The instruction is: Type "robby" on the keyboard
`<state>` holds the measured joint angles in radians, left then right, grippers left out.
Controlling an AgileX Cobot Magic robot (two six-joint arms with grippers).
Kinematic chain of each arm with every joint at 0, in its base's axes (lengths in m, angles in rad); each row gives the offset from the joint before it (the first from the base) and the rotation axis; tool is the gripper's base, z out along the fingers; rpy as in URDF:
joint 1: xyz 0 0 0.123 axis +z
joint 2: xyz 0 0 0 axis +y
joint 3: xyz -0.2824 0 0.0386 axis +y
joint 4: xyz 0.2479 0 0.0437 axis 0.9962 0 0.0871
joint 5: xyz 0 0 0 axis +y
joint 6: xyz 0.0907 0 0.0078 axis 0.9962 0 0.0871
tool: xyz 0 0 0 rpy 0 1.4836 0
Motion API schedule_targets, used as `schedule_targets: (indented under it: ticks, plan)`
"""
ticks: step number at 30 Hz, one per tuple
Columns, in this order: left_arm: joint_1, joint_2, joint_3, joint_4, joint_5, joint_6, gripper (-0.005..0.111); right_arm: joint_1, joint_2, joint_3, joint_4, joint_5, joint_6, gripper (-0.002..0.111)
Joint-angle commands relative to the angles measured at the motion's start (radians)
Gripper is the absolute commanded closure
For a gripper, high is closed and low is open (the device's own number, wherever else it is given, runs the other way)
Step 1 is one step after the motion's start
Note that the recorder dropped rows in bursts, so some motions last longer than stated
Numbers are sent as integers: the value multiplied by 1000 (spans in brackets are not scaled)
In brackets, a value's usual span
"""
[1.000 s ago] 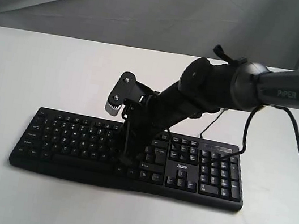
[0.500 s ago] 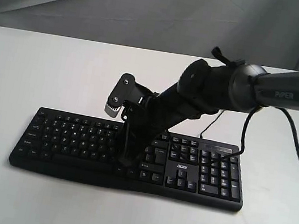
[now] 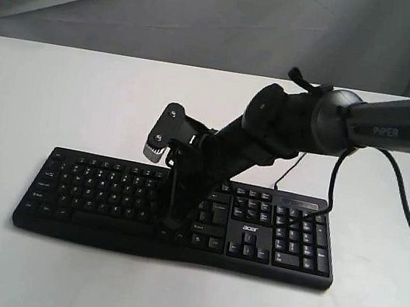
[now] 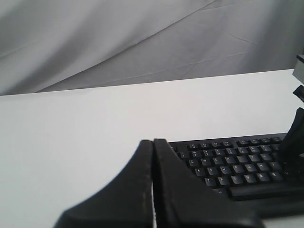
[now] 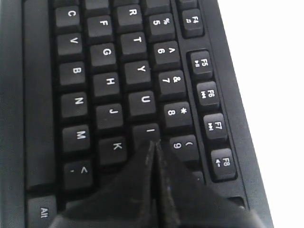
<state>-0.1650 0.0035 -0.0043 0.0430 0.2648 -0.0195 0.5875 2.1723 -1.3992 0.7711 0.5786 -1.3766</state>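
1. The keyboard lies flat across the white table, with its numeric pad toward the right arm's side and bare table on every side that I can see.
2. The right gripper reaches in over the letter block with its jaws pressed together into one blunt tip, holding nothing.
3. In the right wrist view that tip sits just past the I key, beside the 9. The O is hidden beneath the fingers, so I judge this to be the "o" stroke.
4. I cannot say which letters are already in (no screen shows), nor whether the tip is touching a key. By my reckoning "bby" is left.
5. The left gripper is also closed and empty. It hangs off the keyboard's far end, well apart from the keys.
6. B and Y lie near the tip, so short moves should serve. The neighbouring keys are tight, and a slanted press risks catching two.
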Motion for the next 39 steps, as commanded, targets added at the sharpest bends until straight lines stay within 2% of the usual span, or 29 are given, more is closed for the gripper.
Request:
schedule_targets:
  ticks: [1, 11, 24, 36, 39]
  plan:
    - [-6, -3, 4, 5, -5, -3, 107, 6, 7, 1, -3, 6, -9, 108]
    - [-6, -3, 4, 5, -5, -3, 107, 20, -51, 1, -1, 7, -9, 108]
    - [-6, -3, 4, 5, -5, -3, 107, 155, -52, 1, 53, -61, -9, 108]
    - [-6, -3, 4, 5, -5, -3, 107, 161, -40, 1, 91, -81, -9, 108]
    - [-6, -3, 4, 5, -5, -3, 107, 161, 11, -56, 96, -50, -5, 108]
